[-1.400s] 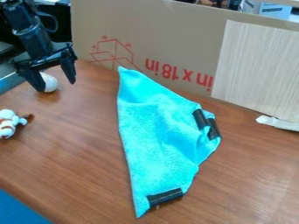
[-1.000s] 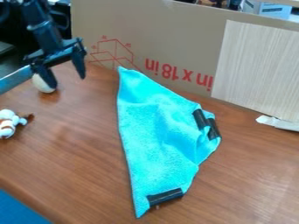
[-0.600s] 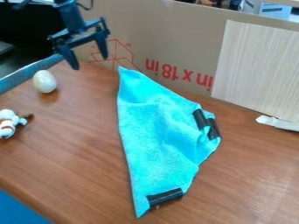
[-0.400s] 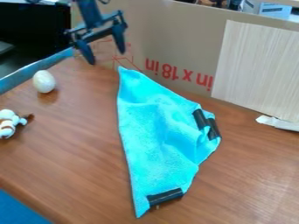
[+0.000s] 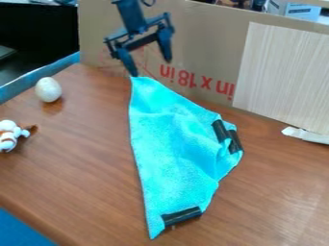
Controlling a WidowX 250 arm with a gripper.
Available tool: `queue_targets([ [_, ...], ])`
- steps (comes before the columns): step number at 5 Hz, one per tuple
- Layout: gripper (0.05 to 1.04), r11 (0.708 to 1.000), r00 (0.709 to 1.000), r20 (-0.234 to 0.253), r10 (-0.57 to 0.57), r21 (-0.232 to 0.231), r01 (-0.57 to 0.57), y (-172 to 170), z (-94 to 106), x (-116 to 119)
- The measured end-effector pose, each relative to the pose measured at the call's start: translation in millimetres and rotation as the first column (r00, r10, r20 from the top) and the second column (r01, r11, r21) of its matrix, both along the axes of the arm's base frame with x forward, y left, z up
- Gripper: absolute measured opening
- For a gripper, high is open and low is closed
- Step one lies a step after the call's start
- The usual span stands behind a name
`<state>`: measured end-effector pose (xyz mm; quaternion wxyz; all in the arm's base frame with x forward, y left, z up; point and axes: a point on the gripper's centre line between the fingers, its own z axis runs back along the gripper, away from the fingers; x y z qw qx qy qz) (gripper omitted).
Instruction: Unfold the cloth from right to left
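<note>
The black gripper (image 5: 151, 68) hangs at the upper middle-left, above the cloth's far corner, its two fingers spread wide with nothing between them. Its left finger overlaps the tip of that corner in the view; whether they touch I cannot tell. The bright blue cloth (image 5: 170, 149) lies folded in a rough triangle on the wooden table, with a long, nearly straight left edge. Black clips sit on it: two side by side at the right corner (image 5: 221, 131) and one near the bottom corner (image 5: 182, 216).
A white egg (image 5: 48, 90) and a small white-and-brown toy (image 5: 9, 136) are on the table (image 5: 83, 178) at the left. Behind the cloth stands a cardboard wall (image 5: 199, 33) with a pale wooden panel (image 5: 286, 77). A white strip (image 5: 306, 135) lies at the right.
From the upper left beside the egg, the gripper has moved right and somewhat up, over the cloth's far corner, staying open. The egg now shows fully. The cloth has not moved.
</note>
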<state>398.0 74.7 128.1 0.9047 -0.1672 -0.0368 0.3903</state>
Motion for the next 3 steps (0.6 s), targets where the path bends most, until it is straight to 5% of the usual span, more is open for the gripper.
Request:
queue_targets([
  [3,1.001,0.992,0.996,0.073,-0.056,0.121,0.047,-78,-30.3,-14],
])
